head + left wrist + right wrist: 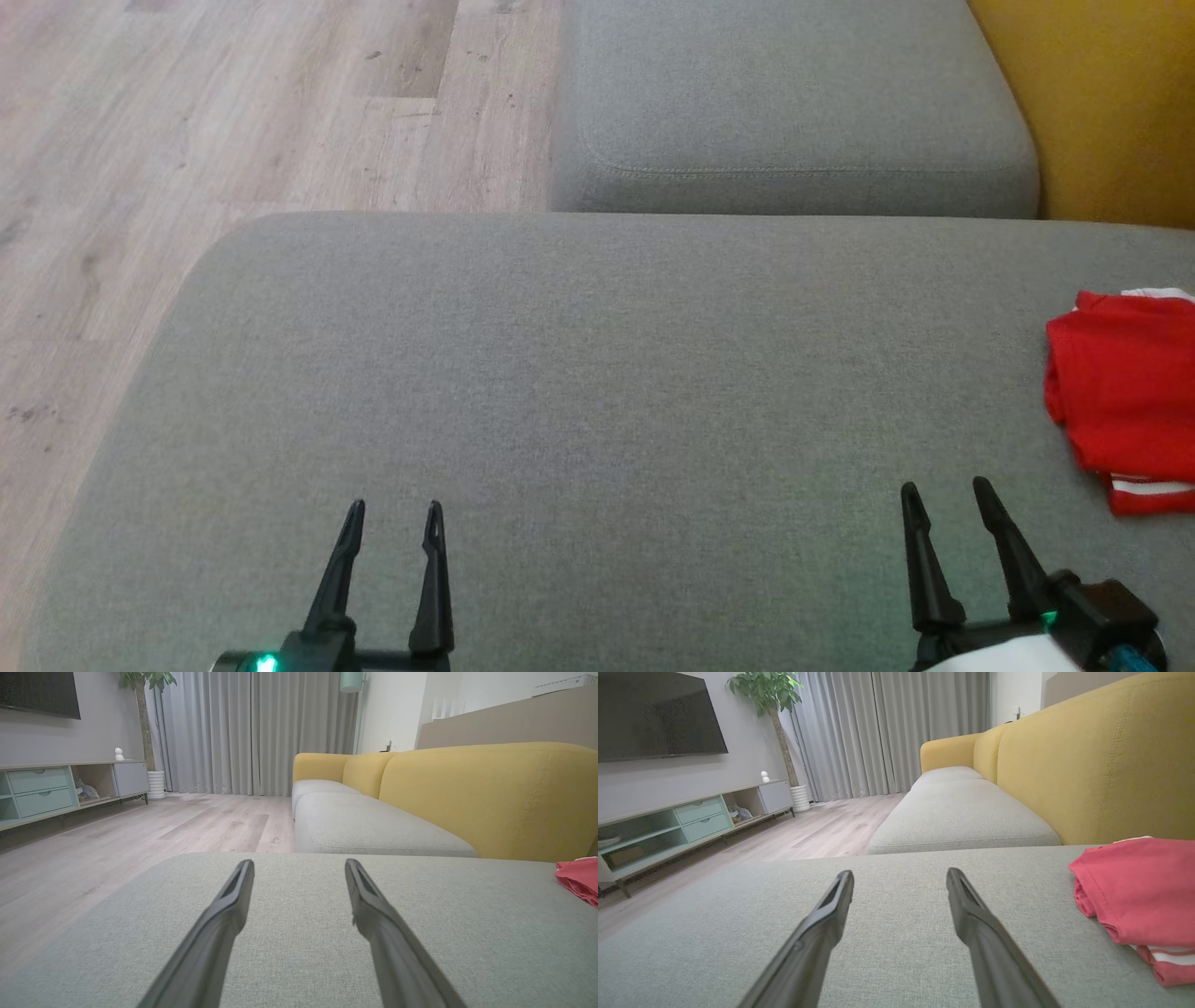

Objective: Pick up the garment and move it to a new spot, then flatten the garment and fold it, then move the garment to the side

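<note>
The garment (1125,397) is red with white stripes and lies folded in a compact stack at the right edge of the grey cushion (579,373). The right wrist view has the garment (1141,896) close by on its right, and the left wrist view catches a corner of the garment (579,879) at its far right. My right gripper (948,490) is open at the lower right, just left of the garment and apart from it. At the lower left my left gripper (394,509) is open over bare cushion, nothing between its fingers.
A second grey seat cushion (794,103) lies beyond the near one, with the yellow sofa back (1111,103) to the right. Wood floor (215,121) runs along the left. A TV cabinet (686,821), potted plant (770,700) and curtains (887,728) stand farther off.
</note>
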{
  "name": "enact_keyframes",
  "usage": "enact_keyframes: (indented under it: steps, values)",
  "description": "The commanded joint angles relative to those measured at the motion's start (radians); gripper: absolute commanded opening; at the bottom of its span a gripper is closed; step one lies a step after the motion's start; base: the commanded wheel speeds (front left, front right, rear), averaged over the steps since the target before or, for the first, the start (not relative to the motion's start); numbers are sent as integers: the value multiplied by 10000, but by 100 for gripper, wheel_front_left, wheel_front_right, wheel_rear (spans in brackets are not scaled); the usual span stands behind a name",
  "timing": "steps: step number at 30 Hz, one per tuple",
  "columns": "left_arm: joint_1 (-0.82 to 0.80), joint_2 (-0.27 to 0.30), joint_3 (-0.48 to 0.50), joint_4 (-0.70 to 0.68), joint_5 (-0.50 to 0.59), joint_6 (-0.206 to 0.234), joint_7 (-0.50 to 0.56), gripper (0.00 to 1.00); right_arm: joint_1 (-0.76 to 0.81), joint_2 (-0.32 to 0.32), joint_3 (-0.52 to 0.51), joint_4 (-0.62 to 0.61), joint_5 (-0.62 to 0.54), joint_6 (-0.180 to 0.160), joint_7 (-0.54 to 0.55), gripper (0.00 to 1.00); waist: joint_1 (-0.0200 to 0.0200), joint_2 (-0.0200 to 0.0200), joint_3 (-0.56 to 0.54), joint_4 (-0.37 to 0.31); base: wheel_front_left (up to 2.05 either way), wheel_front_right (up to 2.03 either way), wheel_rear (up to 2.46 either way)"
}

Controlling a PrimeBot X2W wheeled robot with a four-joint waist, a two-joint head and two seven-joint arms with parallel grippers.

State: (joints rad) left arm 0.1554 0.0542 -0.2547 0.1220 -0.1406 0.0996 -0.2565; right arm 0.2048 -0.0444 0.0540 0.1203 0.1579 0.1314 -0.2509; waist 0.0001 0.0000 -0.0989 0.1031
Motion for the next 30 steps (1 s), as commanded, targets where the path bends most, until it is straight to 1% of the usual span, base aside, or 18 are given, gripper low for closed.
enact_keyframes:
  steps: [1,3,4,8,30]
  values:
    - [-324,-39,400,-319,112,19,-53,100,-294,-60,248,-332,161,-7,-108,100,-1,0,0,-37,0,0,0]
    - [-317,-39,383,-293,187,15,-53,100,-299,-60,276,-326,178,-7,-108,100,-1,0,-3,-53,0,0,0]
    - [0,0,0,4,165,0,0,0,0,2,35,2,159,0,0,0,0,0,-3,-55,0,0,0]
    - [67,-6,-44,397,141,-5,4,0,50,6,59,409,195,2,18,0,0,0,1,-59,0,0,0]
    - [-405,148,401,549,-2669,-405,485,0,-504,-138,-71,547,2881,0,516,0,0,0,182,-232,0,0,0]
